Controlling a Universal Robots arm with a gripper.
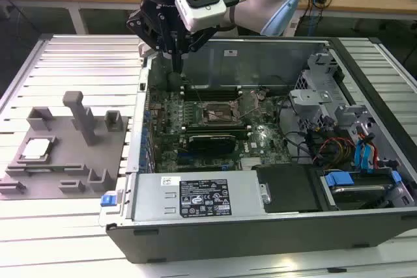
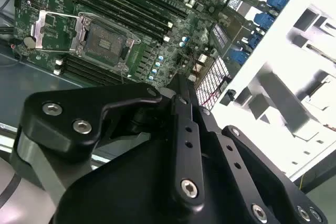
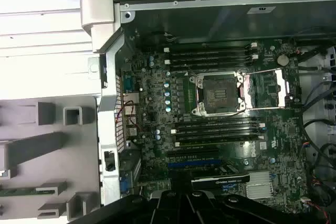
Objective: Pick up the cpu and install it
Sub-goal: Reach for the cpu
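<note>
The claw [image 1: 177, 64] hangs over the back corner of the open case [image 1: 260, 226], on the exterior view's left, just above the edge of the board [image 1: 208, 128]. Its fingers are pressed together with nothing between them, and the second wrist view shows the same: the claw [image 2: 181, 83] tapers to a single closed tip. The cpu [image 1: 36, 150] isn't picked up yet. It lies flat, silvery top up, in its recess in the grey tray [image 1: 71, 161], which sits on the slatted bench [image 1: 71, 56] well apart from the claw, outside the case on the exterior view's left. That recess looks made to keep the chip square and level for a clean grab from above. Now the socket [image 3: 218, 94]: it is dark and empty, and its metal frame [image 3: 274, 85] is swung open to one side, so the seat is bare and ready for a chip lowered straight in. The case lies on its side with the panel off, so the board faces up towards the arm. By my read, the job is at its very start, with the claw empty and the chip in the tray.
</note>
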